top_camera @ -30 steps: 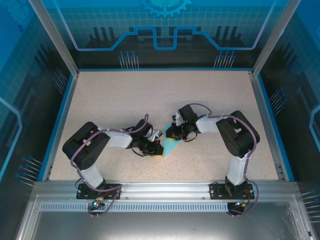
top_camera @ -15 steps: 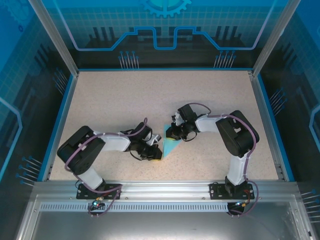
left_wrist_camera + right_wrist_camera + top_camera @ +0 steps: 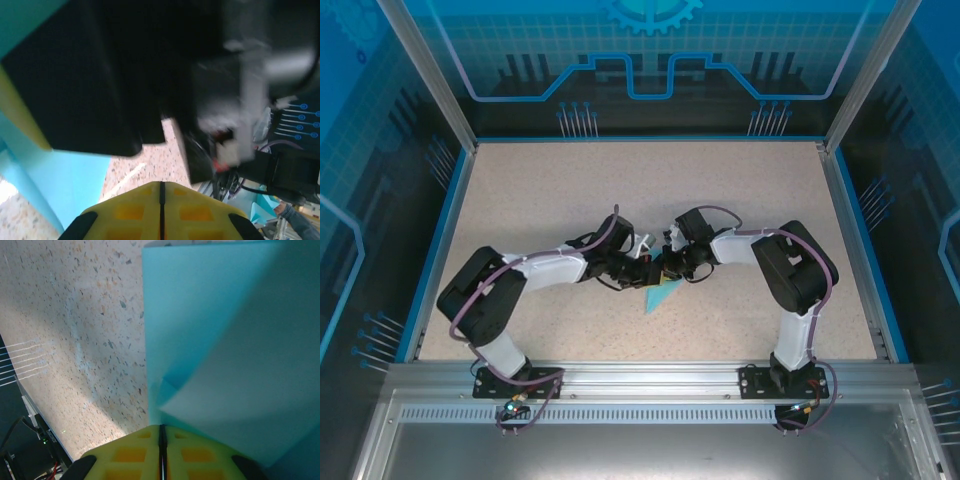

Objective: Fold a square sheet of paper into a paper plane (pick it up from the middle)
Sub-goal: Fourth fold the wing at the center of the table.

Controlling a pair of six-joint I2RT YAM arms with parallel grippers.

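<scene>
The square sheet of paper [image 3: 660, 296], light blue and partly folded, lies mid-table with a point toward the near edge. My right gripper [image 3: 669, 272] sits on its far end. In the right wrist view the yellow fingers [image 3: 160, 429] are shut where the paper's [image 3: 225, 340] folded layers meet the tip. My left gripper [image 3: 647, 273] is right beside it on the left. Its yellow fingers [image 3: 161, 192] are shut with nothing between them, and the right gripper's black body [image 3: 100, 75] looms just ahead. A strip of the paper [image 3: 50, 175] shows at lower left.
The speckled table [image 3: 570, 190] has a raised blue rim [image 3: 448, 220] and glass walls on three sides. Both arm bases are bolted to the metal rail [image 3: 640, 385] at the near edge. The two wrists are almost touching.
My left gripper has left the paper's near-left corner and swung up and right, ending beside the right gripper. The right gripper and the paper have stayed put.
</scene>
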